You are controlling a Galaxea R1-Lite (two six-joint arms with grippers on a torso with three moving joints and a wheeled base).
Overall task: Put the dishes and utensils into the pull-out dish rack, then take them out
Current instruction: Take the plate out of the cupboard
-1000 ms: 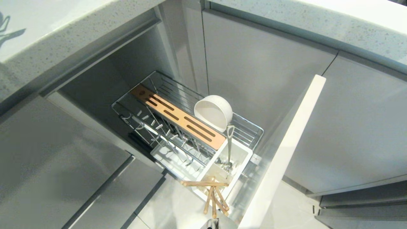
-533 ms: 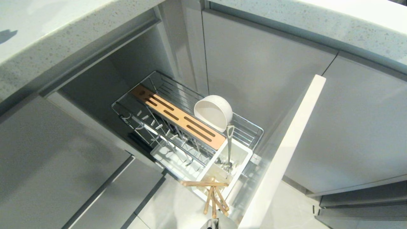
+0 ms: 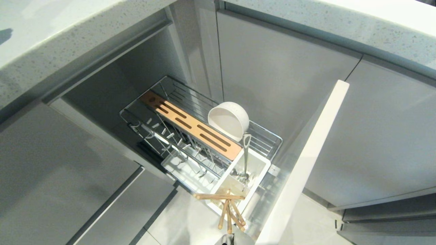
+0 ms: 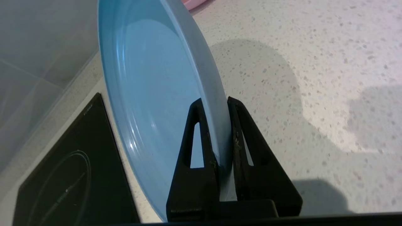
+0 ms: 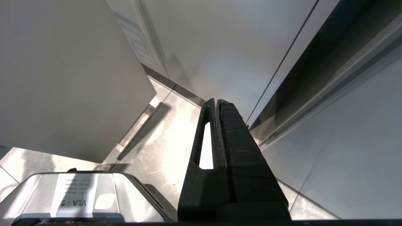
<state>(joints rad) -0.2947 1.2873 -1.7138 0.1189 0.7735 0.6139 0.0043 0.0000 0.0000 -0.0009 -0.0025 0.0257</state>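
On the left we have our left gripper (image 4: 216, 103) up over the speckled countertop (image 4: 314, 94), its two black fingers (image 4: 196, 131) pinching the rim of the blue plate (image 4: 150, 88) between them. The plate stands on edge in that grip, clear of the counter, with a black cooktop (image 4: 69, 175) just beside it below and a sliver of something pink (image 4: 194, 3) past its far rim. Neither the gripper nor the plate shows in our head view.

Moving to the middle, under the counter edge, the dish rack (image 3: 265, 136) is pulled out of the cabinet, its pale front panel (image 3: 306, 163) standing at the near right. The wooden strip (image 3: 190, 124) with its slots runs the length of the rack, and metal pegs (image 3: 163, 131) line the side to its left. The white bowl (image 3: 229, 119) sits tipped on its side on the wires to the right of the strip. Nearer to us, the white caddy (image 3: 259, 166) holds the metal spoon (image 3: 246, 153), handle up and leaning toward the bowl. At the near end of the caddy the wooden chopsticks (image 3: 228, 207) lie bunched, one across the others.

On the right, our right gripper (image 5: 216, 102) hangs parked low beside the grey cabinet doors (image 5: 220, 47), above the floor tiles (image 5: 166, 135), its fingers pressed together on nothing
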